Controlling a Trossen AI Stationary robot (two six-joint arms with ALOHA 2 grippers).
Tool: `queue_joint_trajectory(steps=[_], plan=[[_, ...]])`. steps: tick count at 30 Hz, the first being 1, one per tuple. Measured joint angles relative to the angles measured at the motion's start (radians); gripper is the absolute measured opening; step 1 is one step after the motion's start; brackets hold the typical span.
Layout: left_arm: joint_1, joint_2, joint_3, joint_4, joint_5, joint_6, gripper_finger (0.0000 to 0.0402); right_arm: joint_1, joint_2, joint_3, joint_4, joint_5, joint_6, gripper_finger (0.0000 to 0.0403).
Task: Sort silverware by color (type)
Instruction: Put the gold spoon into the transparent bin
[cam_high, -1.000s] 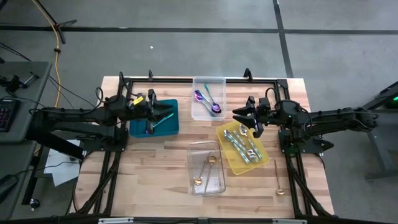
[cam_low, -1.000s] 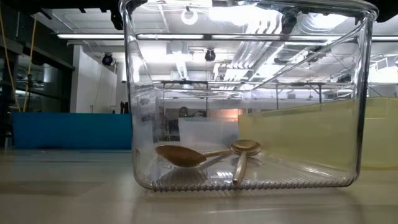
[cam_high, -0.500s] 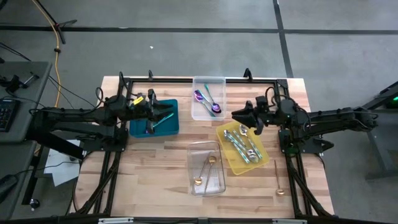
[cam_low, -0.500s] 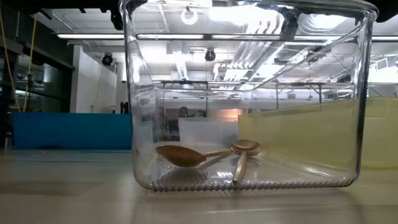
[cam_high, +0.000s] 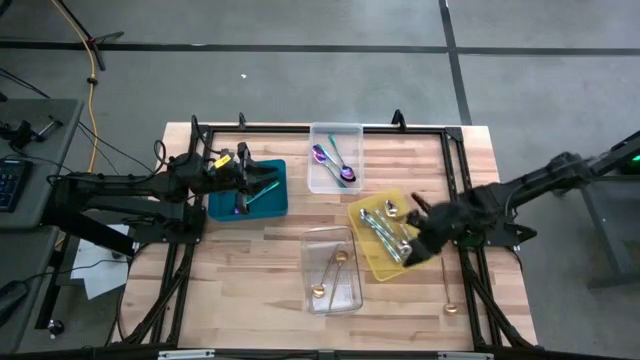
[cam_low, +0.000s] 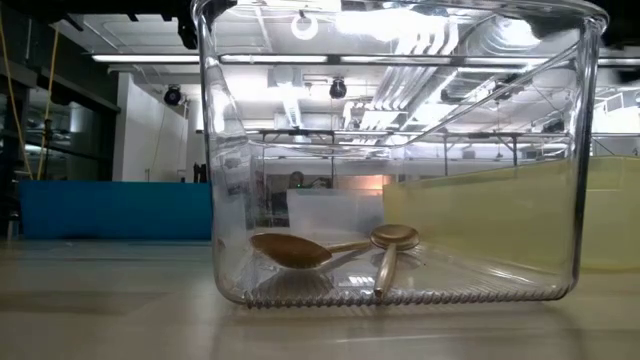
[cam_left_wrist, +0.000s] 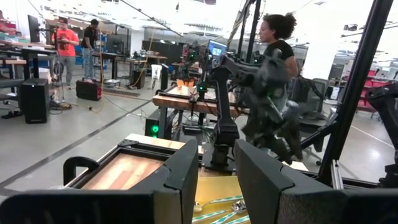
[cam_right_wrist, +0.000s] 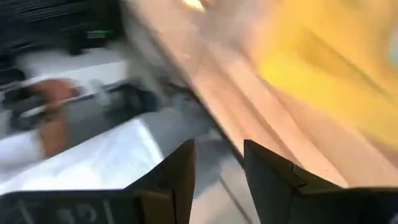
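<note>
1. Left gripper (cam_high: 268, 183): dark two-finger tool poised over the teal rectangular plastic tray (cam_high: 270, 203) at the table's left side; the left wrist view shows its fingers (cam_left_wrist: 180, 180) parted by a narrow gap with nothing between them
2. Teal-handled utensil (cam_high: 258, 193): lies slanted inside the teal tray, just beside the left gripper
3. Right gripper (cam_high: 415, 250): over the right edge of the yellow rectangular plastic tray (cam_high: 362, 213); its fingers (cam_right_wrist: 177, 174) stand apart in the right wrist view, holding nothing visible
4. Shiny silver spoons and forks (cam_high: 385, 230): piled in the yellow tray, partly covered by the right gripper
5. Iridescent purple-blue spoons (cam_high: 335, 165): in the clear rectangular tray (cam_high: 335, 131) at the table's far middle
6. Two gold spoons (cam_low: 330, 250): resting on the floor of the clear plastic bin (cam_low: 575, 150) nearest the table's front edge, their handles side by side
7. Single gold spoon (cam_high: 448, 290): lies on the bare wooden table (cam_high: 250, 260), well apart from the trays, near the right front corner
</note>
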Motion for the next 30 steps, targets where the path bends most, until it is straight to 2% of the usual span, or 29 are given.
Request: queue_joint_trajectory(steps=[4, 6, 9, 13, 17, 30], plan=[[0.0, 0.0, 0.0, 0.0, 0.0, 0.0, 0.0099, 0.17, 0.001, -0.029, -0.166, 0.074, 0.29, 0.0128], [0.0, 0.0, 0.0, 0.0, 0.0, 0.0, 0.0099, 0.241, 0.001, -0.05, -0.218, 0.077, 0.433, 0.0128], [0.0, 0.0, 0.0, 0.0, 0.0, 0.0, 0.0099, 0.332, 0.001, -0.097, -0.235, 0.077, 0.607, 0.0128], [0.0, 0.0, 0.0, 0.0, 0.0, 0.0, 0.0099, 0.405, 0.001, -0.174, -0.204, 0.06, 0.748, 0.0128], [0.0, 0.0, 0.0, 0.0, 0.0, -0.001, 0.0099, 0.441, 0.001, -0.239, -0.184, 0.048, 0.805, 0.0128], [0.0, 0.0, 0.0, 0.0, 0.0, -0.002, 0.0099, 0.456, 0.026, -0.304, -0.205, 0.072, 0.725, 0.0128]])
